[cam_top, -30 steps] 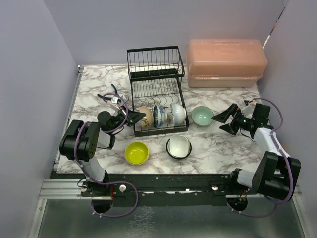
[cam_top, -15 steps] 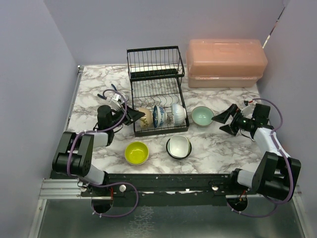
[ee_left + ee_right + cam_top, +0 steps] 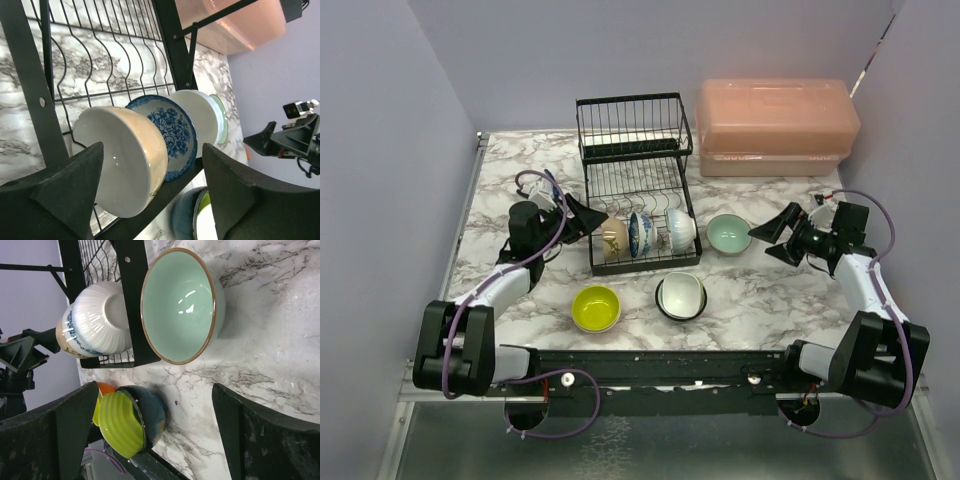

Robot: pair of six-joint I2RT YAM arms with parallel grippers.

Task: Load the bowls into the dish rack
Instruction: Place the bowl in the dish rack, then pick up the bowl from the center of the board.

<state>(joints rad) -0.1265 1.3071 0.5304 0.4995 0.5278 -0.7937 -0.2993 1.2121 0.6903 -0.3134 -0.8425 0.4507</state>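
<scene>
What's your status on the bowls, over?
Left gripper open beside beige bowl. Right gripper open, facing pale green bowl. Three bowls slotted in dish rack, rest on the table. Nothing blocking.

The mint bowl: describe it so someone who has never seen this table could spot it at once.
Find the black wire rack at the middle of the marble table. Just off its front right corner, the mint bowl sits upright on the marble. It alone is pale green inside with a brown rim; the three racked bowls stand on edge.
</scene>
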